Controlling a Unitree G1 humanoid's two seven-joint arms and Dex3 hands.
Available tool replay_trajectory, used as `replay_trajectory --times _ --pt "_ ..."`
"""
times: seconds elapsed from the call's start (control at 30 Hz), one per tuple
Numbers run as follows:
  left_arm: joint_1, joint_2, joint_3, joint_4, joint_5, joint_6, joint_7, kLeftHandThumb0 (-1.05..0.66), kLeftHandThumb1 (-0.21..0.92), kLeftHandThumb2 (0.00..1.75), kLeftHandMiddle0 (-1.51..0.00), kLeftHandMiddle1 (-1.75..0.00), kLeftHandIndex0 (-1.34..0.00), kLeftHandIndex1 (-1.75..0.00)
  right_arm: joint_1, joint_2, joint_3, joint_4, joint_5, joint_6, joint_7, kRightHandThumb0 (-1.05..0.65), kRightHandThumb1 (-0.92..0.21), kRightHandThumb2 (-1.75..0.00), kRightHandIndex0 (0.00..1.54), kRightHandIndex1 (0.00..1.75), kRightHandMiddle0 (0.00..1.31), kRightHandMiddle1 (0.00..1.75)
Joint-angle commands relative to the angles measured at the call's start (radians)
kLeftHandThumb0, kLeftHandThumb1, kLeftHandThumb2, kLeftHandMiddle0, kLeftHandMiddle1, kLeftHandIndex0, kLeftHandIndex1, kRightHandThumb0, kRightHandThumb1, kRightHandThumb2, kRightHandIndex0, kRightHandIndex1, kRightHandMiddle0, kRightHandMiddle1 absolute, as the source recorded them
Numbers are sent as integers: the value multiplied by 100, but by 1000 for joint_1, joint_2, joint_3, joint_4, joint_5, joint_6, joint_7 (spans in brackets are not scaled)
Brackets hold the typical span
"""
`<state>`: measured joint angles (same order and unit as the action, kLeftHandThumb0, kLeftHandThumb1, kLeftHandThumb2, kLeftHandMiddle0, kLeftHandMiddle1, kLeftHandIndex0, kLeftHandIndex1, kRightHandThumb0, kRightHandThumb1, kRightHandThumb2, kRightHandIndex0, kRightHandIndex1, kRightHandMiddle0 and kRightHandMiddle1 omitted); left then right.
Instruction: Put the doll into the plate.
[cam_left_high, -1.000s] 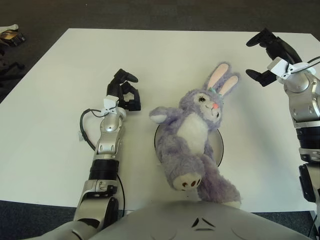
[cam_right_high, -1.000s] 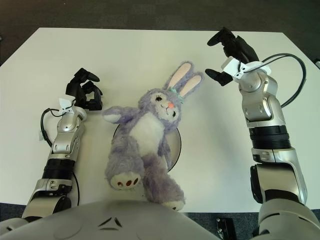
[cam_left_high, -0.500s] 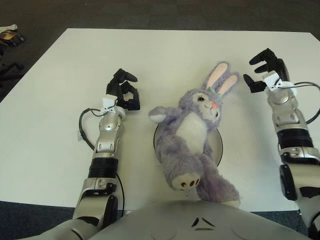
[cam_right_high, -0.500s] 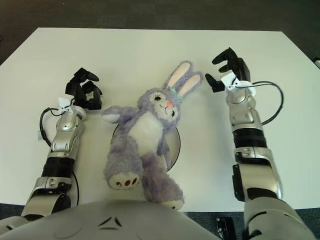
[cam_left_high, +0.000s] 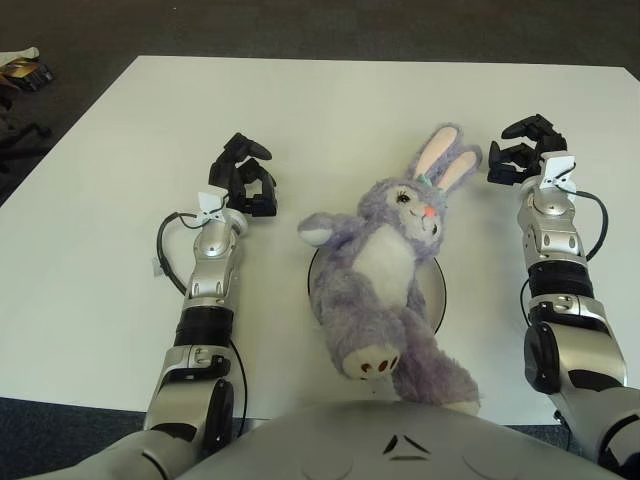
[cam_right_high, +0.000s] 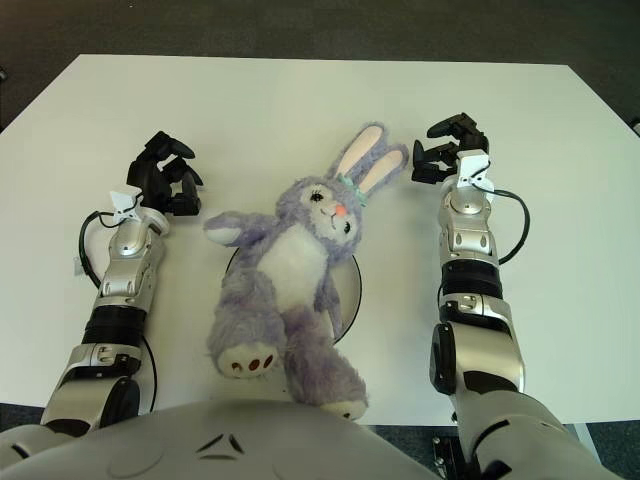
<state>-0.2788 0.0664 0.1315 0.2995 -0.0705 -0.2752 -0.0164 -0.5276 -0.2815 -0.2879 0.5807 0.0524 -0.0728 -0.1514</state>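
The purple rabbit doll (cam_left_high: 385, 275) lay on its back across the plate (cam_left_high: 436, 290) on the white bench (cam_left_high: 330, 110), legs hanging toward the robot. The right hand (cam_left_high: 525, 160) was just beside the doll's ears, fingers curled and empty. The left hand (cam_left_high: 245, 180), also curled and empty, showed left of the doll.

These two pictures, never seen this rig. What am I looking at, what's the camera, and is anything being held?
It is a humanoid robot looking down at its own arms. The two pictures come from the two eyes of one head camera, a little apart, so they show the same scene. On the white table a purple stuffed rabbit lies face up across a white round plate with a dark rim, with its legs hanging past the rim toward the robot. The left hand shows to the left of the rabbit and the right hand just right of its ears. Both have curled fingers and neither holds anything.
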Motion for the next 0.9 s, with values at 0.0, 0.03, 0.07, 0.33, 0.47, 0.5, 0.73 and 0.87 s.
replay_trajectory --times 0.0,0.03,0.07,0.33,0.47,0.5,0.73,0.87 --pt "4 3 8 46 -16 -33 -20 -1 2 167 -84 -175 -60 -175 1 24 -36 37 56 -31 16 0 -7 -149 86 140 67 175" --pt "2 4 10 54 -18 -39 -24 -1 2 167 -84 -175 -61 -175 3 29 -40 45 66 -37 20 0 -6 -149 87 139 67 175" --pt "-2 6 12 64 -22 -45 -30 -1 2 167 -84 -175 -61 -175 7 37 -48 52 81 -40 27 0 -6 -150 87 139 68 175" --pt "-17 16 22 118 -35 -79 -51 -1 3 165 -81 -175 -60 -175 52 83 -69 49 139 -69 64 0 -3 -159 89 156 62 175" --pt "-23 21 30 142 -31 -78 -45 -1 6 162 -80 -174 -58 -175 97 108 -53 7 135 -91 69 0 -1 -163 89 162 61 175" --pt "-24 22 33 148 -34 -78 -46 -1 6 161 -79 -174 -58 -175 101 111 -51 3 134 -93 70 0 -1 -164 89 164 61 175" --pt "-27 19 41 158 -50 -75 -51 -1 8 159 -79 -172 -56 -175 114 119 -46 -10 131 -100 73 0 0 -166 88 168 60 175" --pt "-21 17 46 161 -58 -70 -49 -1 9 157 -79 -170 -55 -175 128 129 -35 -10 121 -120 70 0 -1 -166 87 170 60 175"
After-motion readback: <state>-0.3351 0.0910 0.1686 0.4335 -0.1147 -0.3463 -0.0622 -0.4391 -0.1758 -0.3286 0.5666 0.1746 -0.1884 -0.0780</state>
